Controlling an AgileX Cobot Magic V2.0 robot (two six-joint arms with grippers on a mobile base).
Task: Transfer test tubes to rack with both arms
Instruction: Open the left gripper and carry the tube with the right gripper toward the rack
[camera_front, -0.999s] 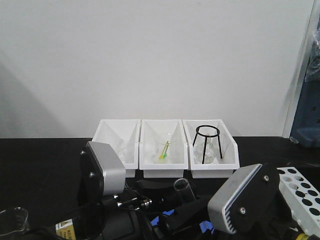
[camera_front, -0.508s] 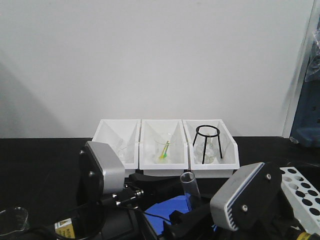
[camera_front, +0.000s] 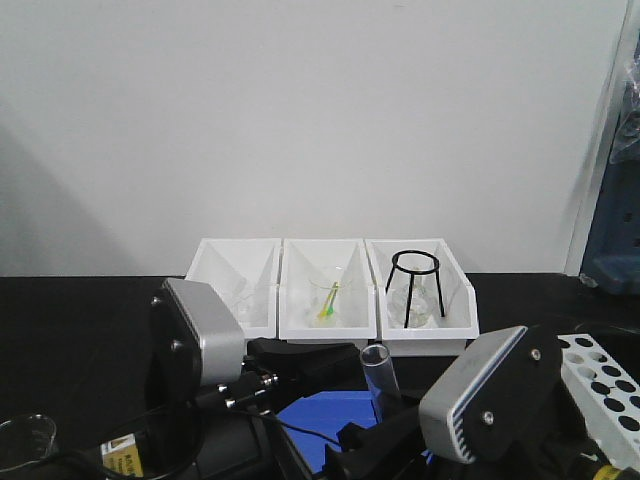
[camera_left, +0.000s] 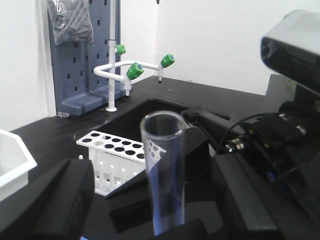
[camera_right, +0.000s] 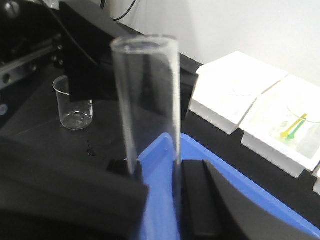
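A plain white wall (camera_front: 320, 120) fills the upper front view above a black benchtop (camera_front: 70, 310). Upper left in the left wrist view, a blue pegboard (camera_left: 75, 70) backs a white, green-nozzled tap (camera_left: 112, 65).

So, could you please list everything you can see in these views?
tube: 1, clear, upright above the tray.
rack: 1, white, table's right.
bins: 3, white, back row.
tripod: 1, black, right bin.
stick: 1, green-yellow, middle bin.
beaker: 1, clear, table's left.
tray: 1, blue, under the tube.
tap: 1, white with green knobs, beyond the rack.
table: 1, black.
left arm: 1, silver-grey and black, front left; left gripper open.
right arm: 1, same, front right; right gripper shut on the tube.
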